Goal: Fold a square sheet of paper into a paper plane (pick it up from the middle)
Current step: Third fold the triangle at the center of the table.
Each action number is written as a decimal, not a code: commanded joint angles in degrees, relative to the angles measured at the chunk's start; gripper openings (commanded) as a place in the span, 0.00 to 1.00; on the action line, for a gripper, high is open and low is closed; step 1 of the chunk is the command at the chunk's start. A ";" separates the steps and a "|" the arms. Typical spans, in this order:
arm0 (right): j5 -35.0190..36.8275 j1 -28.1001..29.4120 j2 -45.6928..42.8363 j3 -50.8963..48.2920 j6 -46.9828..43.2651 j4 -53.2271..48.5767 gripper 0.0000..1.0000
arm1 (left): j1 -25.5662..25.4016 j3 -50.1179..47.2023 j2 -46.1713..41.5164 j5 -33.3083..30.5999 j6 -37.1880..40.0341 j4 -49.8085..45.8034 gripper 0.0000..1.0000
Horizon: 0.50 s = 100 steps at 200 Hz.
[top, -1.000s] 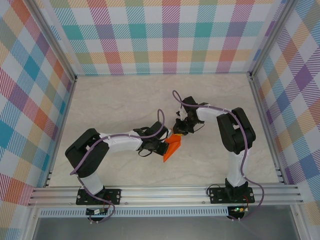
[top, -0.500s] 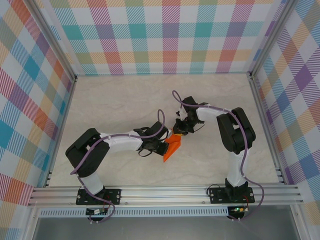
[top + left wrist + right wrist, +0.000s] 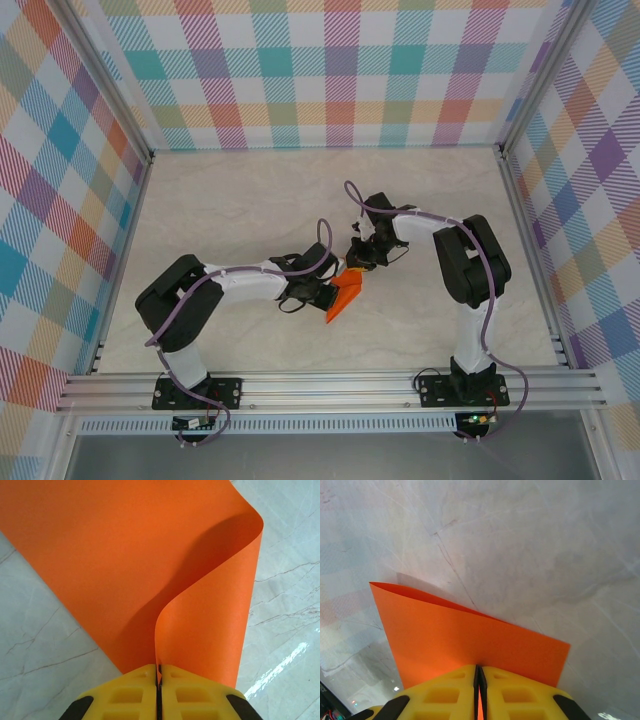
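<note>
The square sheet of paper [image 3: 347, 292] sits near the middle of the pale marble-patterned table [image 3: 230, 210], between the two arms and pinched by the left one only. The left gripper [image 3: 158, 668] has its yellow fingers pressed together on one edge of the sheet. In the left wrist view the paper rises from those closed jaws and bends over in a soft curl, one layer arching above the other rather than lying in a sharp crease. The right gripper [image 3: 479, 669] is still slightly open around another edge. From its wrist the sheet looks like a doubled flap with a pointed corner at the upper left and the table beyond it. From overhead the paper is a small orange wedge, its tip towards the near left (whether its lowest edge touches the table I cannot tell). Every orange face that shows is plain and unmarked, and the plaid walls [image 3: 340, 80] carry pastel checks.
</note>
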 commanded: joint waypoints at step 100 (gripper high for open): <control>4.17 -0.82 -21.35 -14.60 8.74 7.46 0.20 | 0.48 -3.58 -0.37 -0.70 -1.28 0.77 0.08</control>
